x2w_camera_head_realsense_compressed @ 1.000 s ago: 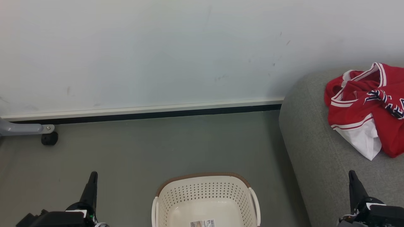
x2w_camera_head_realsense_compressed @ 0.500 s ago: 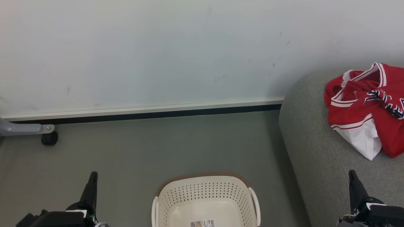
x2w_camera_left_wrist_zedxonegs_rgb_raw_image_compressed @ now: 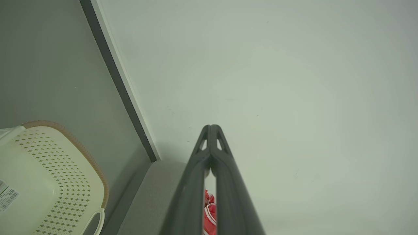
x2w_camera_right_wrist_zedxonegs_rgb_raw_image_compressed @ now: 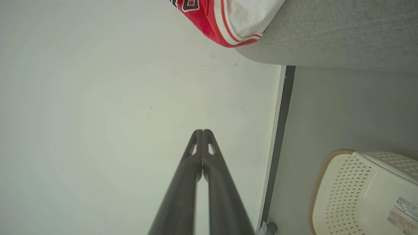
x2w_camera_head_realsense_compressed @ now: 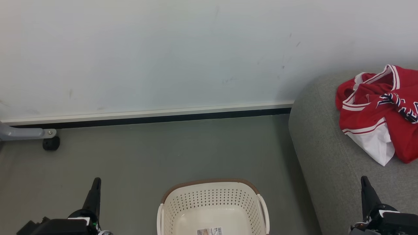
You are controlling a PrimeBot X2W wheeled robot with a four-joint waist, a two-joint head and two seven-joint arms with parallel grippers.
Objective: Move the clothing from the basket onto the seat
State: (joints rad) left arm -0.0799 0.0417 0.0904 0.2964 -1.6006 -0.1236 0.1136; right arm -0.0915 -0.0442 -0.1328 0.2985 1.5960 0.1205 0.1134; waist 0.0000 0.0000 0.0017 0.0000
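Seat [x2w_camera_head_realsense_compressed: 326,156]: large, grey woven upholstery, rounded edge.
Basket [x2w_camera_head_realsense_compressed: 209,180]: cream perforated plastic, brown rim; no garment seen inside.
Clothing [x2w_camera_head_realsense_compressed: 375,111]: red, white-trimmed, limp crumpled heap on seat, well apart from basket.
Left gripper [x2w_camera_head_realsense_compressed: 96,180], right gripper [x2w_camera_head_realsense_compressed: 364,179]: fingers clenched, holding nothing.
Judgement: transfer not yet done; park arms clear of heap, avoid snagging.

One basket [x2w_camera_head_realsense_compressed: 212,196] — one seat [x2w_camera_head_realsense_compressed: 326,156] — one clothing heap [x2w_camera_head_realsense_compressed: 367,114], one wheel [x2w_camera_head_realsense_compressed: 51,143]
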